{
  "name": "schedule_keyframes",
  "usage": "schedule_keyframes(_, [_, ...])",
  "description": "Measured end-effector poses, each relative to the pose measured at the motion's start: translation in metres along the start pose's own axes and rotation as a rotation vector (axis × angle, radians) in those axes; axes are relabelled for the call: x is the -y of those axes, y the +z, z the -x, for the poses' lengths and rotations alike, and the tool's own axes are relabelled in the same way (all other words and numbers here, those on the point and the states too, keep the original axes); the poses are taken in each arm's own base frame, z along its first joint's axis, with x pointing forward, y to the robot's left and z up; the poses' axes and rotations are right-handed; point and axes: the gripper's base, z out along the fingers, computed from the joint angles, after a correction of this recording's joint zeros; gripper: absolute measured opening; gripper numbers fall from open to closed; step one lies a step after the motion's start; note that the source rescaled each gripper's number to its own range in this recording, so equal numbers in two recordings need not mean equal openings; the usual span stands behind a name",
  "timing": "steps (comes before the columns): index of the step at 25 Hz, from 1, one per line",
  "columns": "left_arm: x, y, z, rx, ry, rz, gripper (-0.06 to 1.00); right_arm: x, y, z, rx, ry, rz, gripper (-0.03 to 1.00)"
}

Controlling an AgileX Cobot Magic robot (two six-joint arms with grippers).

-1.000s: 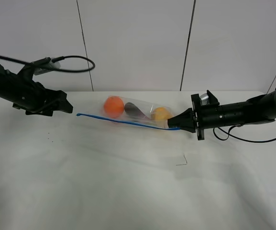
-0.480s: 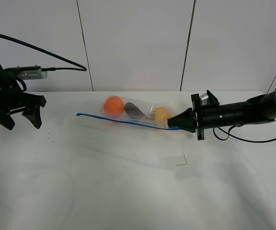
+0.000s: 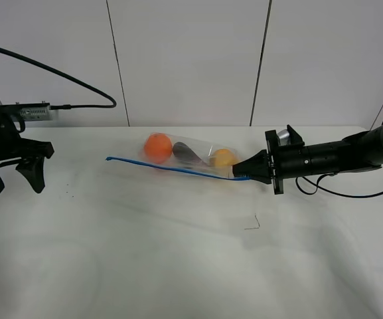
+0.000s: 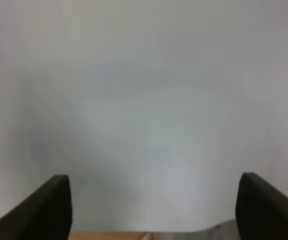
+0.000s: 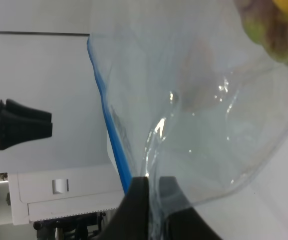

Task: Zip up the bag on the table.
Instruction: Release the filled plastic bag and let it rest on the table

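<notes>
Where white table [image 3: 178, 266] meets panelled wall [image 3: 191, 60], right tool [image 3: 247, 175] pinches the bag [image 3: 194, 154]; left tool [image 3: 16, 186] gapes, empty.

"Where did we have the high camera?"

"We had it up over the near side of the table [image 3: 178, 279], facing down and across to the back wall [image 3: 191, 60]. It sat far enough back that we saw both arms."

"And the wrist cameras?"

"Our left one looked out between the fingers [image 4: 44, 210] of the left gripper [image 4: 153, 210] at blank, blurred white. Our right one sat very close to the bag [image 5: 208, 125] and looked along its blue strip [image 5: 109, 125]."

"What did we share?"

"We had the bag and the left gripper in both the high and right views."
</notes>
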Motion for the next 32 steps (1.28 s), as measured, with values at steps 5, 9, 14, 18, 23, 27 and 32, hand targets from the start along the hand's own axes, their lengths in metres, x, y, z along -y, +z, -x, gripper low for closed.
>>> schedule_keyframes(5, [-0.002, 0.000, -0.038, -0.017, 0.019, 0.003, 0.87, 0.000, 0.000, 0.000, -0.002, -0.001, -0.001, 0.00])
schedule_keyframes(9, [-0.004, 0.002, -0.080, -0.021, 0.026, 0.005, 0.87, 0.000, 0.000, 0.000, -0.003, -0.001, -0.001, 0.00])
schedule_keyframes(14, [-0.007, 0.002, -0.127, 0.017, 0.028, 0.004, 0.87, 0.000, 0.000, 0.000, -0.003, -0.001, -0.001, 0.00])
schedule_keyframes(18, [-0.008, -0.002, -0.160, 0.113, 0.027, 0.001, 0.87, 0.000, 0.000, 0.000, -0.003, -0.001, -0.001, 0.00])
schedule_keyframes(23, [-0.010, -0.009, -0.188, 0.278, 0.028, -0.005, 0.87, 0.000, 0.000, 0.000, -0.003, -0.001, -0.002, 0.00])
schedule_keyframes(27, [-0.011, -0.010, -0.207, 0.398, 0.061, -0.002, 0.87, 0.000, 0.000, 0.000, -0.003, -0.001, -0.002, 0.00])
schedule_keyframes(32, [-0.010, 0.002, -0.221, 0.465, 0.088, -0.014, 0.87, 0.000, 0.000, 0.000, -0.005, -0.002, -0.003, 0.00])
